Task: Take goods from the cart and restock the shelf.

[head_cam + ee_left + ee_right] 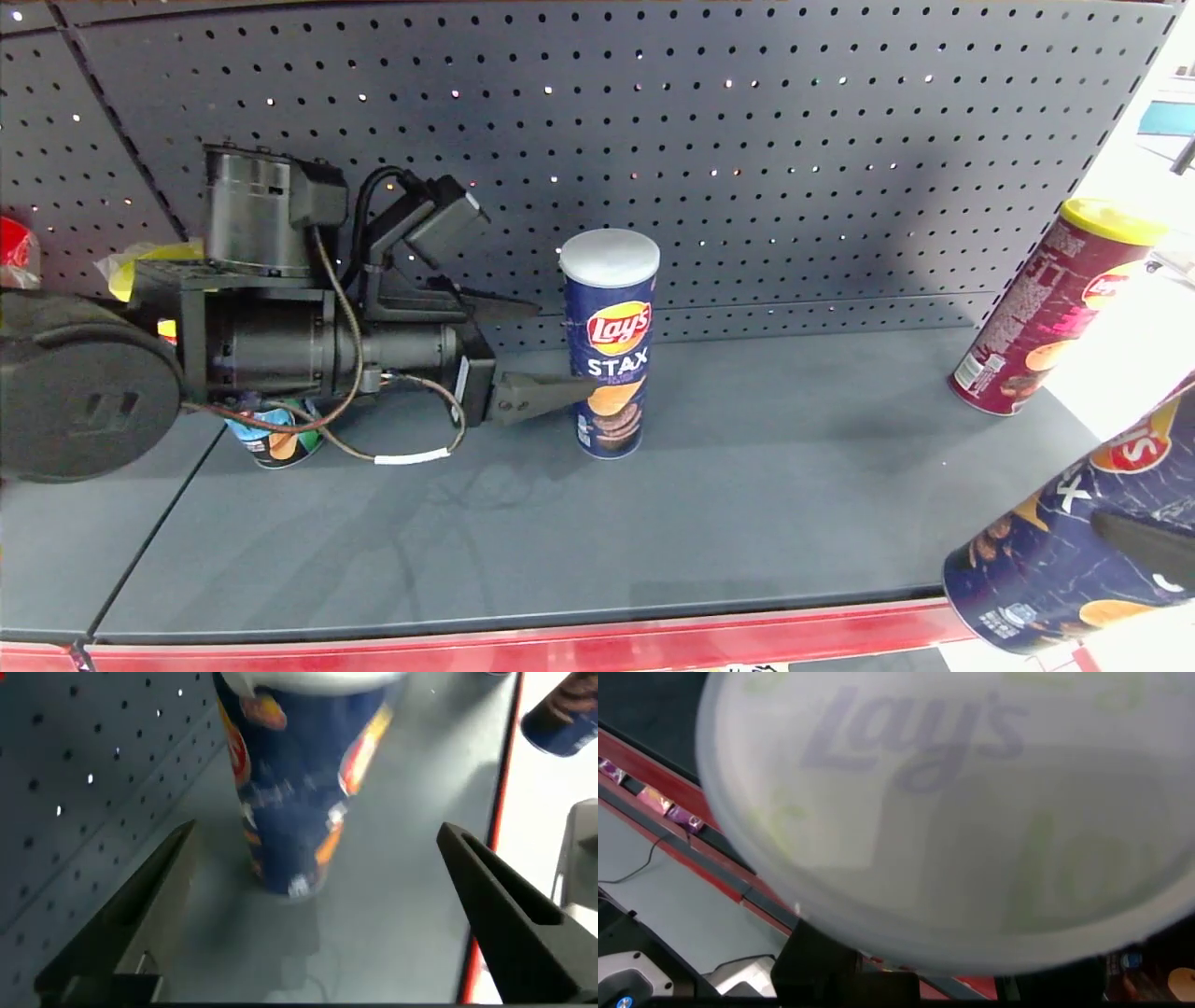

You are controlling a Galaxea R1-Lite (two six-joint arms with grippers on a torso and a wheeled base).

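Seeing blue can [609, 345] upright mid-deck on the grey shelf [794, 467], white lid on, close to the pegboard back [747, 140]. Reading left gripper [564, 343] as spread wide, level with the can's lower half, one tip behind it and one in front. From left wrist view, same blue can [299, 793] between the fingers [140, 905], touching neither. Reading right gripper [1134, 546] as clamped on a second blue can [1055, 560], tilted, at the front right corner over the shelf's red lip [560, 644], with one dark finger laid across it. From right wrist view, looking straight onto that can's pale lid [943, 812]. Also noting maroon can [1041, 308] with yellow lid on the deck far right, top leaning right, well apart from the centre can. Behind the left arm, spotting a short can [275, 446] on the deck, mostly hidden. At far left, red pack [11, 250] and yellow pack [154, 254], too hidden to identify.
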